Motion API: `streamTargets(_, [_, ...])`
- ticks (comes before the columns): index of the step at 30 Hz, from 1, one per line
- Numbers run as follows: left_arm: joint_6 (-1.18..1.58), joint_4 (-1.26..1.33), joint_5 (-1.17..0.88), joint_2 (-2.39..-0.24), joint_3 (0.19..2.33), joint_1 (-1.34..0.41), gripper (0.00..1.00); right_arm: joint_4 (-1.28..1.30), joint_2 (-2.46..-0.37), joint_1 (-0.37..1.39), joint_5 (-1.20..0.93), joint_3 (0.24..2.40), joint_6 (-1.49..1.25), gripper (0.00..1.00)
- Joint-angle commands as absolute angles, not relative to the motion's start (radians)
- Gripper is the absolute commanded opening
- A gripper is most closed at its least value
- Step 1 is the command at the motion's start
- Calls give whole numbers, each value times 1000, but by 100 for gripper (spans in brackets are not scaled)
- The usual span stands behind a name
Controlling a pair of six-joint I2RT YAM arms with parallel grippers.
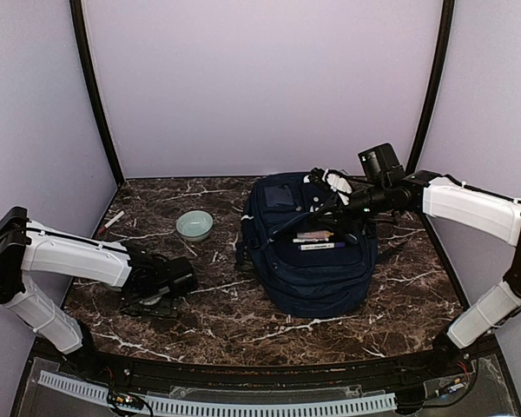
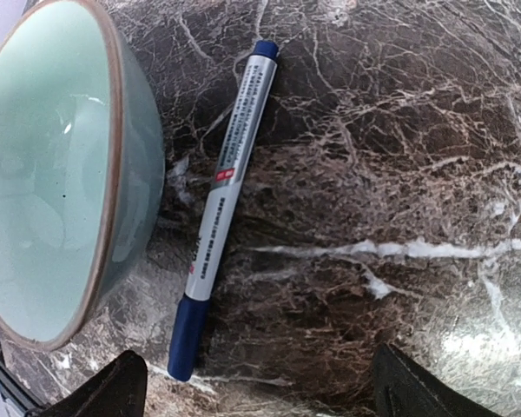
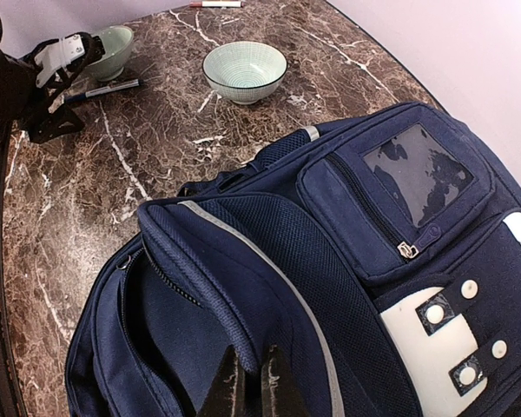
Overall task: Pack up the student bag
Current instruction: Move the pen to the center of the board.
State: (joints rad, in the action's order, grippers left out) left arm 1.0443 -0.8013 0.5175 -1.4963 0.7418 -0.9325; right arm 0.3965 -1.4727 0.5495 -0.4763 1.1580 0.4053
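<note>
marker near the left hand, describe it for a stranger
Left of the navy backpack, on the dark marble table, a smooth green bowl sits by the left hand. The marker lies alongside it: silver barrel, dark blue ends, the only pen next to a bowl.

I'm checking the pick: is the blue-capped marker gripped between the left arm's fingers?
No, the marker lies flat on the marble table beside the green bowl, and the fingers stand wide apart.

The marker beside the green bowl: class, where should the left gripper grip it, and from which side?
Probably the grey barrel of the marker, from above, the open left gripper straddling it: it lies flat on the table, and the bowl crowds one side, so a sideways approach looks blocked.
</note>
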Motion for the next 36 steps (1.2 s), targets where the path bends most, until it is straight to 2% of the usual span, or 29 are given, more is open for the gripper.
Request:
streamTargets(1, [1064, -724, 522, -1442, 680, -915, 93, 339, -1482, 545, -517, 1173, 394, 0])
streamTargets(15, [1079, -545, 483, -1378, 530, -896, 92, 342, -1496, 545, -525, 1178, 388, 0])
streamTargets(27, [1053, -482, 441, -1421, 530, -894, 91, 342, -1497, 545, -527, 1179, 387, 0])
streamTargets(32, [992, -449, 395, -1454, 570, -895, 80, 343, -1499, 545, -527, 1178, 387, 0])
streamTargets(36, [973, -418, 367, -1472, 588, -896, 67, 342, -1496, 544, -524, 1177, 389, 0])
